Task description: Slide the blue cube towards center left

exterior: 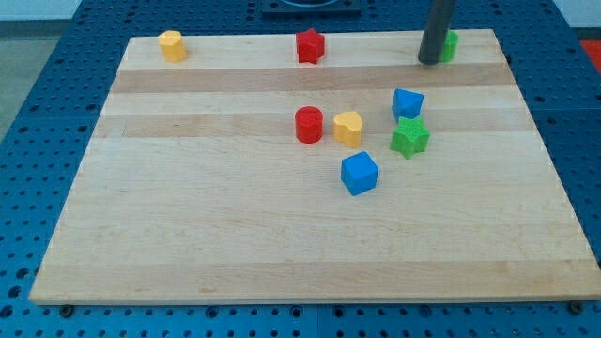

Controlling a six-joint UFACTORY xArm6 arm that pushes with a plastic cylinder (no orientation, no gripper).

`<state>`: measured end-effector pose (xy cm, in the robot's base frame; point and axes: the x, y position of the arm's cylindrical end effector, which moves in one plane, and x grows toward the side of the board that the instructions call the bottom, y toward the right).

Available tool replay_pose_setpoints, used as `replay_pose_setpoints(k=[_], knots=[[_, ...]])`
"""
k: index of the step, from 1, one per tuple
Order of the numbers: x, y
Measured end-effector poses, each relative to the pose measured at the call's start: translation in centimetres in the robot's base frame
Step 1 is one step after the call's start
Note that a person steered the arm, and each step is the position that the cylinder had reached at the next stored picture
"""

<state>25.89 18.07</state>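
The blue cube [359, 174] lies a little right of the board's centre, below the other central blocks. My tip [430, 62] rests near the view's top right, far above and to the right of the blue cube, right next to a green block [451, 44] partly hidden behind the rod. A second blue block [408, 102] of irregular shape sits up and right of the cube, with a green star [409, 138] just below it.
A red cylinder [308, 125] and a yellow heart-like block [347, 128] sit side by side at the centre. A red star [310, 45] is at the top middle and a yellow block [171, 45] at the top left. The wooden board [188, 235] lies on a blue pegboard.
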Motion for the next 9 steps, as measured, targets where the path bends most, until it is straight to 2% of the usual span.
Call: replay_pose_setpoints(k=[3,4,6,9], knots=[[0.1,1.3],[1.4,0.6],[7.0,0.3],[18.9,0.1]])
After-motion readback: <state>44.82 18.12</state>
